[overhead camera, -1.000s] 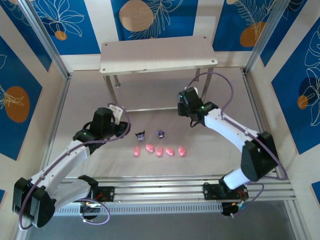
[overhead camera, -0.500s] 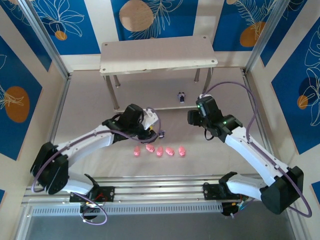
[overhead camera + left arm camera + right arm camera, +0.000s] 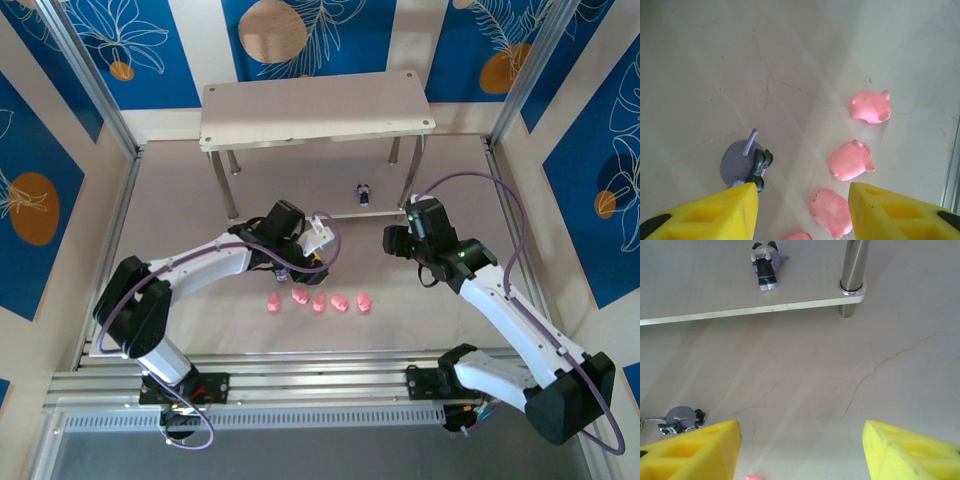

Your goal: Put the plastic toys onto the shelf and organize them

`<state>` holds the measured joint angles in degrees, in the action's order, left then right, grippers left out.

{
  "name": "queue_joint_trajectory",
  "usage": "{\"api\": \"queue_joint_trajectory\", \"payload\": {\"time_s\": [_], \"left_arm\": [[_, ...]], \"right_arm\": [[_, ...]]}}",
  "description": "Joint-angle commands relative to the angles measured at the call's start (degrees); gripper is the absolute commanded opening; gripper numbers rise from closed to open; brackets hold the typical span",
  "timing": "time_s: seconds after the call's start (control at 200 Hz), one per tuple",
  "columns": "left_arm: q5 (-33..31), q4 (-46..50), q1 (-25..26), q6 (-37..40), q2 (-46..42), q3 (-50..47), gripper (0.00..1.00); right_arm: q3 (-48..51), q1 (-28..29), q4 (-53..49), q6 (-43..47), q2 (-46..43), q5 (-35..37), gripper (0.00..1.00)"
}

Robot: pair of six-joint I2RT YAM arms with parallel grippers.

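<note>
Hovering low over the tabletop (image 3: 710, 55), the left hand (image 3: 803, 199) shows its yellow fingers (image 3: 705, 215) spread wide with nothing gripped; a dark figurine (image 3: 742, 162) lies flat just beside the finger on the left of the wrist view, well off-centre in the gap; and look at the pink pigs (image 3: 850, 160), curving along the other side, with one pig (image 3: 830, 211) sitting between the fingers; from above, the pigs make a neat row (image 3: 320, 302) on the tabletop, well apart from the shelf (image 3: 315, 108).

My read: the dark figurine is the target; to take it cleanly, the left hand should slide across until the toy sits midway between the pads and the pigs fall outside the gap; then drop straight down and close gently, since a piece this small and this flat could squirt out sideways.

Over on the other side, the right hand (image 3: 801, 440) is open and empty too, facing the lower board (image 3: 710, 292) beside the shelf leg (image 3: 852, 275); a second dark figurine (image 3: 765, 264) is already on that board, near its front edge.
</note>
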<state>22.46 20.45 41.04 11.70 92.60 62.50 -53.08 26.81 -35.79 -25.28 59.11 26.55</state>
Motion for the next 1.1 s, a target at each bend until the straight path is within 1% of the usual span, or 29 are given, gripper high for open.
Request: {"api": "queue_joint_trajectory", "payload": {"time_s": [0.0, 0.25, 0.305, 0.35, 0.395, 0.6, 1.096], "left_arm": [[-0.1, 2.0, 0.2, 2.8, 1.7, 2.1, 0.51], [1.0, 3.0, 0.2, 3.8, 5.1, 4.1, 0.49], [1.3, 3.0, 0.2, 3.9, 5.5, 4.3, 0.46], [1.3, 3.1, 0.1, 4.1, 5.9, 4.4, 0.4], [1.5, 3.5, 0.2, 4.2, 6.4, 4.8, 0.37], [1.2, 3.5, 0.1, 4.6, 8.2, 5.4, 0.41], [1.1, 4.8, 0.1, 5.9, 12.2, 7.5, 0.4]], "right_arm": [[0.7, -0.5, 0.8, -0.9, -1.0, -2.0, 0.66], [0.7, -0.8, 1.1, -1.0, -1.0, -2.5, 0.66], [0.8, -0.9, 1.2, -1.1, -0.9, -2.5, 0.66], [0.9, -1.0, 1.3, -1.1, -0.9, -2.6, 0.66], [0.9, -1.1, 1.5, -1.1, -0.9, -2.6, 0.66], [0.9, -1.6, 2.0, -1.0, -0.8, -3.2, 0.66], [0.6, -3.0, 2.7, -0.8, -0.1, -4.9, 0.66]]}}
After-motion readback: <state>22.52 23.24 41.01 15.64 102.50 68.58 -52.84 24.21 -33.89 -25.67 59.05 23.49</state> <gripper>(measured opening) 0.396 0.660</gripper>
